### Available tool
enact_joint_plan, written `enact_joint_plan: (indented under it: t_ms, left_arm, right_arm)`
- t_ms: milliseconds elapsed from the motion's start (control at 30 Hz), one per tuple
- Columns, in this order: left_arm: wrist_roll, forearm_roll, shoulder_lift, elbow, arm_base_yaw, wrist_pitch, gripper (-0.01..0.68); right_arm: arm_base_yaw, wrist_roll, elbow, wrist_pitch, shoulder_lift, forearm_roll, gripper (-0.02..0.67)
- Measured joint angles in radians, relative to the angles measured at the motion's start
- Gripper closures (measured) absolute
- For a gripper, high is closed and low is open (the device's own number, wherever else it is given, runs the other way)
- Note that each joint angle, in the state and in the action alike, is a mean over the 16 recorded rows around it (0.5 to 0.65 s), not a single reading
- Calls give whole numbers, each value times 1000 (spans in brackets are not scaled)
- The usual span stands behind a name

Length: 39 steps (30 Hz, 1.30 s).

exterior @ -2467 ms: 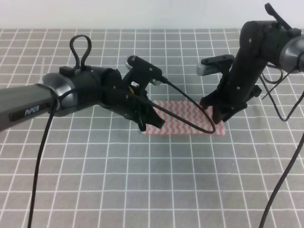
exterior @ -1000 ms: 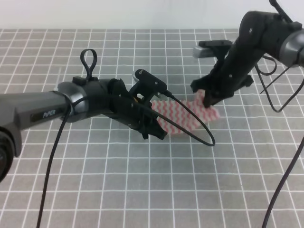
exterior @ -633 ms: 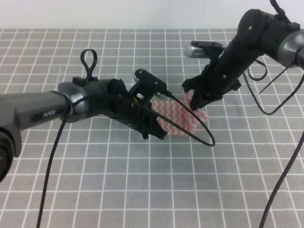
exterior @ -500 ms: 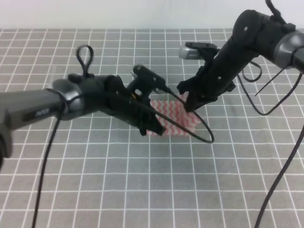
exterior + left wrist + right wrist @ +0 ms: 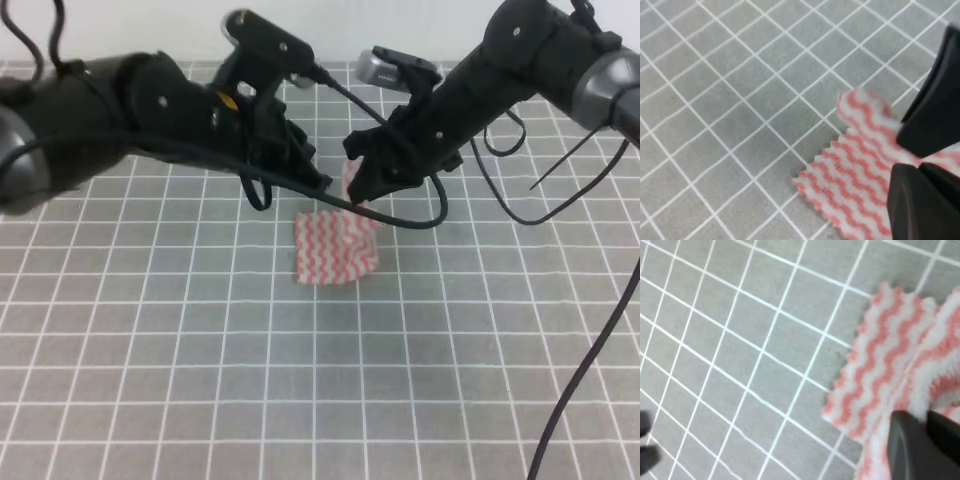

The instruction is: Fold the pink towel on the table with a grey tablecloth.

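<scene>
The right tool (image 5: 362,187) has swept from the 3 o'clock end of the towel (image 5: 335,246) across to roughly its middle, carrying that end up and over, so the cloth that lay as a long strip a moment ago now sits as a squarish double layer on the grey tabletop (image 5: 200,380), near the centre of the grid. In the right wrist view the tool's dark fingers (image 5: 920,445) sit closed together with striped cloth bunched at their base, so it reads as pinching the towel's carried edge; in the high view a small tail of pink hangs up from the fold toward it at 12 o'clock. The left tool (image 5: 312,178) has lifted away from the 9 o'clock end it was holding down and now hovers above the towel's 11 o'clock corner; the left wrist view shows its fingers (image 5: 925,150) against the stripes, yet whether they grip cloth or merely overlap it cannot be told, nor how far apart they stand. Judging by this, the first fold is nearly laid: the carried edge wants lowering onto the far edge and releasing, and the risk is the top layer springing back or landing skewed, since nothing visibly pins the lower layer
</scene>
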Motion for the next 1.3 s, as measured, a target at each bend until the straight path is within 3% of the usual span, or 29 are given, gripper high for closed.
enact_joint_plan:
  t_ms: [467, 933, 1300]
  left_arm:
    - [1, 2, -37, -1, 0, 125, 672]
    - [2, 3, -34, -1, 0, 179, 673]
    - [5, 5, -33, -1, 0, 178, 673]
  right_arm:
    - [65, 59, -6, -19, 46, -43, 664]
    - [71, 142, -6, -41, 54, -162, 663]
    - [71, 123, -6, -84, 62, -66, 661]
